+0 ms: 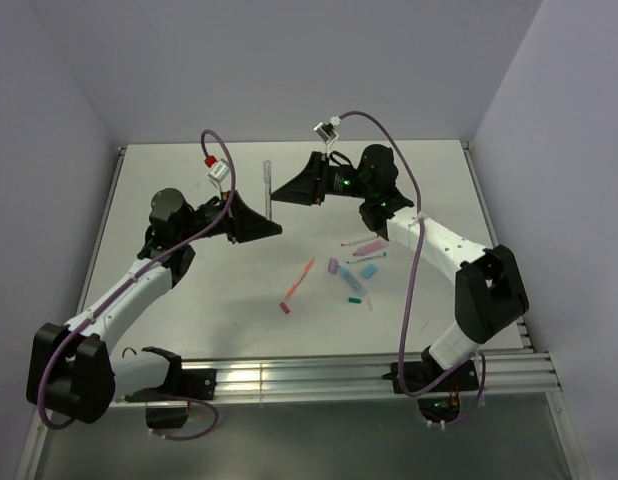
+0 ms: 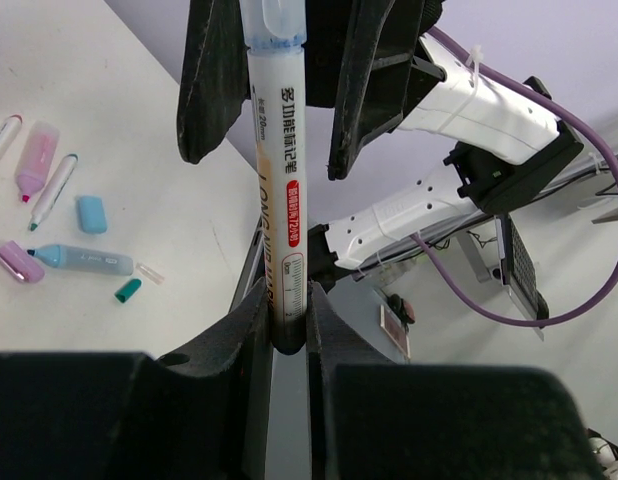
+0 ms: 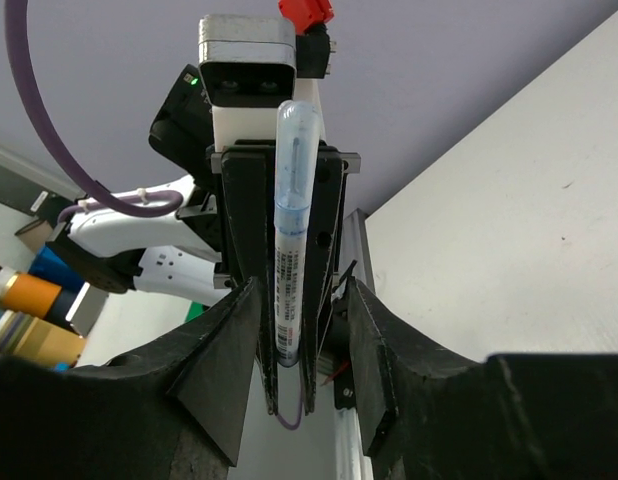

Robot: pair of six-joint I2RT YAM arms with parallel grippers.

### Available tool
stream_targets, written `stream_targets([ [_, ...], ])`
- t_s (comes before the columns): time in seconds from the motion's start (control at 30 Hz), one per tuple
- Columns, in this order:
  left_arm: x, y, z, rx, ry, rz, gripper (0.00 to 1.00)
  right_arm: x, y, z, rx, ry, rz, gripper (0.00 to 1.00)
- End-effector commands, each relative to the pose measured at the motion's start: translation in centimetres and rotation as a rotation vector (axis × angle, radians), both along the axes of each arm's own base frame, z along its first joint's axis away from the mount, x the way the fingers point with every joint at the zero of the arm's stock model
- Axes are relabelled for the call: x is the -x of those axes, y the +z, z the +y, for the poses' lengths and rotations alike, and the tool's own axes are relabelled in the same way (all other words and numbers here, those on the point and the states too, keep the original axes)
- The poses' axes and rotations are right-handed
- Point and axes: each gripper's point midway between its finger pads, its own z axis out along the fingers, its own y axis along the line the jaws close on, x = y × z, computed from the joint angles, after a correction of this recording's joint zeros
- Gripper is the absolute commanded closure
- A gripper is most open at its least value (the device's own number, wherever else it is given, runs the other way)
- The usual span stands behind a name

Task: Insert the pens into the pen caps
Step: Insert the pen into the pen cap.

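The left gripper point(image 2: 289, 330) is clenched on the lower barrel of a whitish pen point(image 2: 279, 200) and holds it upright above the far half of the table point(image 1: 189, 180), about midway between its left and right edges. A translucent pale-blue cap point(image 3: 294, 150) sits on the pen's top end.

The right gripper point(image 3: 302, 285) meets it from the other side with its jaws released. The 2 fingers point(image 2: 211, 80) flank the capped end with a gap on each side and do not touch it.

The other task things lie loose on the table near its middle, nearer the right edge than the left:
- An orange-red pen point(image 1: 299, 283) lies at the left of the group, apart from the others.
- A pink pen point(image 2: 34, 160) lies just beside a slim white pen point(image 2: 54, 190).
- A loose light blue cap point(image 2: 91, 213) lies near a blue pen point(image 2: 84, 260).
- A lilac cap point(image 2: 17, 260) is at that blue pen's tip end — whether it is fitted on or only touching I cannot tell.
- A teal cap point(image 2: 128, 290) lies just beside the blue pen's other end.
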Motion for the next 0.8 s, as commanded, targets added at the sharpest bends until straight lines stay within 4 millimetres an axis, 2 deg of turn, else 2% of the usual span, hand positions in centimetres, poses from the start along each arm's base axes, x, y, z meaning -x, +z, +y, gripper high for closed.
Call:
stream_targets([
  [0.0,-0.2,2.4,0.1,0.037,0.013,-0.084,1.0,0.3,1.6,0.4,-0.024,0.023,-0.034,0.52],
  [0.2,-0.7,2.1,0.0,0.044,0.031,-0.063,1.0,0.9,0.9,1.2,-0.018,0.031,-0.02,0.51],
  [0.3,-0.8,2.0,-0.2,0.042,0.033,-0.054,1.0,0.6,0.6,1.5,-0.017,0.024,-0.004,0.51],
  [0.37,-0.9,1.8,-0.2,0.035,0.035,-0.049,1.0,0.6,0.6,1.6,-0.017,0.023,-0.004,0.55],
  [0.4,-0.9,1.6,-0.2,0.034,0.038,-0.041,1.0,0.4,0.6,1.6,-0.019,0.009,-0.001,0.58],
  [0.43,-1.0,1.6,-0.2,0.036,0.044,-0.035,0.99,0.3,0.5,1.6,-0.019,0.003,-0.001,0.7],
  [0.47,-0.9,1.5,-0.3,0.038,0.042,-0.036,1.0,0.2,0.4,1.7,-0.017,-0.003,0.002,0.77],
  [0.5,-1.0,1.3,-0.3,0.036,0.045,-0.028,1.0,-0.1,0.2,1.7,-0.017,-0.017,0.007,0.9],
  [0.57,-1.1,0.6,-0.4,0.016,0.051,-0.004,0.97,-0.4,0.0,1.5,-0.017,-0.033,0.02,1.0],
  [0.63,-1.3,0.4,-0.4,-0.003,0.058,-0.01,0.82,-1.1,-0.4,1.1,-0.011,-0.048,0.034,1.0],
  [0.67,-1.4,0.2,-0.3,-0.022,0.062,0.007,0.68,-1.2,-0.4,0.9,-0.01,-0.05,0.035,1.0],
  [0.73,-1.6,-0.1,-0.2,-0.058,0.065,-0.014,0.56,-1.7,-0.7,0.0,0.007,-0.062,0.049,1.0],
  [0.77,-1.8,-0.3,-0.1,-0.083,0.069,-0.017,0.37,-2.7,-1.0,-1.2,0.026,-0.093,0.025,1.0],
])
